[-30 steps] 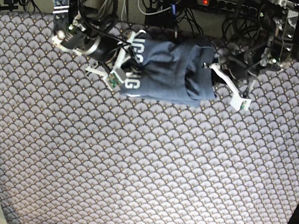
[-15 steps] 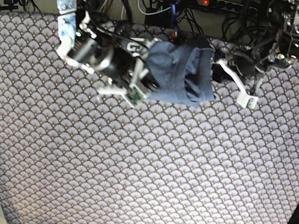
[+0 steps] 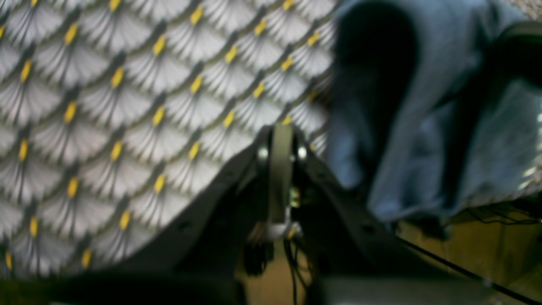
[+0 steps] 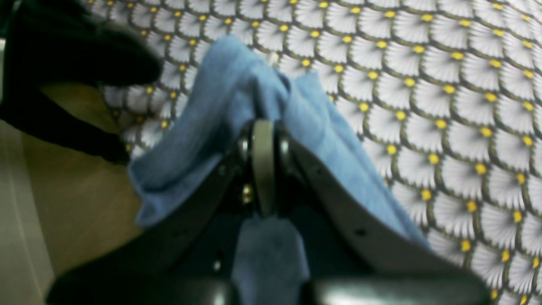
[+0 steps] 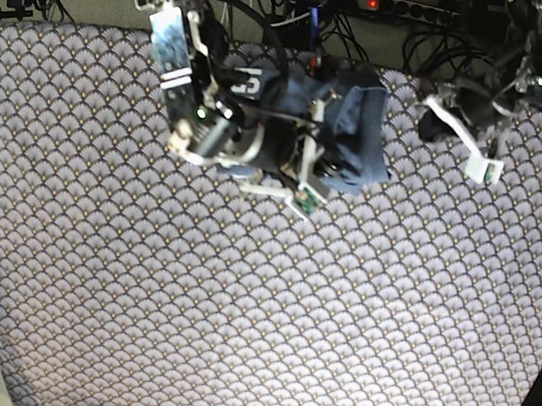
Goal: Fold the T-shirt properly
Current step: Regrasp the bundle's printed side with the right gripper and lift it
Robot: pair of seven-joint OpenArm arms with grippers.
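Midway through the folding: one arm moves empty above the shirt on a patterned surface.

Largest is the surface (image 5: 256, 312), covered by a fan-patterned tablecloth (image 5: 94, 239); it lies bare except near its far edge. There the T-shirt (image 5: 356, 139), slate blue-grey, sits as a compact bundle with a little white lettering showing at its left side, so earlier folds look done, though the shape is still lumpy. The right gripper (image 4: 263, 127) has its jaws pressed together, holding nothing as it passes over the bundle. The left gripper (image 3: 281, 135) hangs apart at the far right, jaws together and holding nothing. Flattening the bundle seems to be what remains.
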